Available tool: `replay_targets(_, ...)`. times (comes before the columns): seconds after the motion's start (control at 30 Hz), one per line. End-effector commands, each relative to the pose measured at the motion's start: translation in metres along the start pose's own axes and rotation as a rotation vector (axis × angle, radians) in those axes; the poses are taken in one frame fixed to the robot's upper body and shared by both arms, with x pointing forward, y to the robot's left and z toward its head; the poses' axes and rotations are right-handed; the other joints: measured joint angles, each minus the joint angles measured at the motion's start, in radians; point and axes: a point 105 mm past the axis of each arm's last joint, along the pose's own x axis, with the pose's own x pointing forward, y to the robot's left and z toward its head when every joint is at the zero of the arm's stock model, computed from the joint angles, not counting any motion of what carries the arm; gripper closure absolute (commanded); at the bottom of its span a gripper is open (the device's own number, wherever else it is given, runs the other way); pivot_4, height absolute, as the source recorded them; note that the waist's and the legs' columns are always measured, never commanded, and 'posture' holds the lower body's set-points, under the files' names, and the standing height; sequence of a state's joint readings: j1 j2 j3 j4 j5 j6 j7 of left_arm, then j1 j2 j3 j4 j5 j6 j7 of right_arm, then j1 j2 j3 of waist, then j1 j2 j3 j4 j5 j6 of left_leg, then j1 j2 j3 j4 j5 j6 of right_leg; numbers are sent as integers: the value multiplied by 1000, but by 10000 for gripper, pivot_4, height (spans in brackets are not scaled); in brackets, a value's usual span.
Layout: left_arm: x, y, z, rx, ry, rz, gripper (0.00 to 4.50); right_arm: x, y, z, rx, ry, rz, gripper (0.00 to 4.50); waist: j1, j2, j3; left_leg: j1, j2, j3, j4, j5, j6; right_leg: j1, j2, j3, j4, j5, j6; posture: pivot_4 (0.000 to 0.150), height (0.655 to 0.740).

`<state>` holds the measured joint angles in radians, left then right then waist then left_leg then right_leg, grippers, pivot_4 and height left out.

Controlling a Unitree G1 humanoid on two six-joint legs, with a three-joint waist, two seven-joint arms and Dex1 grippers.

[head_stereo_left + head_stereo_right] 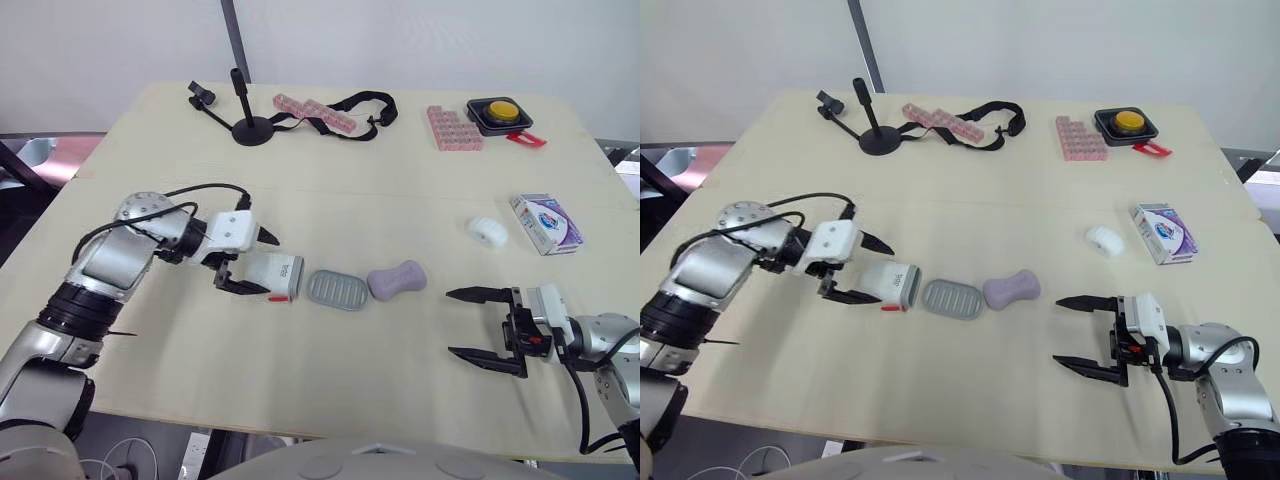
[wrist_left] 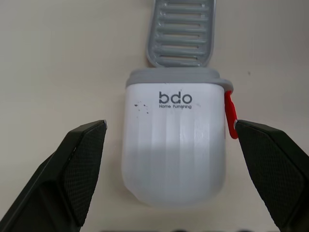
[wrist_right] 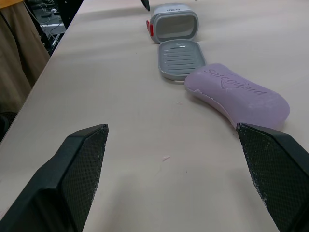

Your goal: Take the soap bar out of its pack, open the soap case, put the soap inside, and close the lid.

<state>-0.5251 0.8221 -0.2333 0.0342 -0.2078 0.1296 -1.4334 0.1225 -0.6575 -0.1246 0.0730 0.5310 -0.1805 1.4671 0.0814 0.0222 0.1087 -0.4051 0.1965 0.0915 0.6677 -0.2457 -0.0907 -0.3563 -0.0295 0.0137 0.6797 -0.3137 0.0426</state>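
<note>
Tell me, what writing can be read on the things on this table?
"bdo": on the white soap case.
"Home Furnishing": small line just under it, on the same case.
"Safeguard": pressed into the purple soap bar.
Soap pack: printed, but too small to read.

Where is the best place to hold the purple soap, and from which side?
Probably the soap at its narrow waist, across the short width. It lies flat with the tray at its left end, so the open right claw should come from the right.
</note>
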Motion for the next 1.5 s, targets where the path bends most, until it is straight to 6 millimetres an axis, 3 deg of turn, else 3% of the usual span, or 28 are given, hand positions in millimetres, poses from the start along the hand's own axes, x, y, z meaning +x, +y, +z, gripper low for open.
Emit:
replay_targets(0.03,-23,4,16,-9,-104,90,79,-6,-4,3,-26,16,-10,0,-2,0,0,0,0,0,0,0,0,0,0,0,0,0,0,1500,7400)
replay_targets(0.17,-38,5,30,-47,-301,259,79,-6,-10,6,-40,22,-14,0,-3,0,0,0,0,0,0,0,0,0,0,0,0,0,0,1500,7400)
replay_targets(0.3,-38,-23,27,-95,-371,328,79,-6,-18,14,-72,47,-8,0,-7,0,0,-2,0,0,-1,0,0,0,1,0,-3,0,0,1500,7400)
replay_targets(0.5,-25,-72,4,-233,-378,391,79,3,-31,33,-128,97,35,0,-1,0,0,0,0,0,-4,0,0,2,3,-2,-11,0,1,1500,7400)
replay_targets(0.8,7,-126,-4,-375,-422,386,79,28,-53,62,-262,286,161,0,-12,-1,0,8,1,1,-7,0,0,6,1,0,-12,0,1,1500,7400)
replay_targets(0.97,20,-136,-8,-378,-438,418,79,48,-55,67,-325,391,265,0,-10,-1,0,12,2,1,-10,0,-1,10,1,0,-15,0,1,1500,7400)
replay_targets(1.23,26,-135,-6,-285,-428,417,79,100,-59,63,-388,493,359,0,-25,-1,0,12,2,2,-10,1,-2,8,2,1,-11,0,0,1500,7400)
replay_targets(1.5,31,-141,-2,-287,-445,374,79,113,-61,50,-432,581,405,0,-28,-1,0,12,2,3,-10,1,-3,7,2,2,-10,0,0,1500,7400)
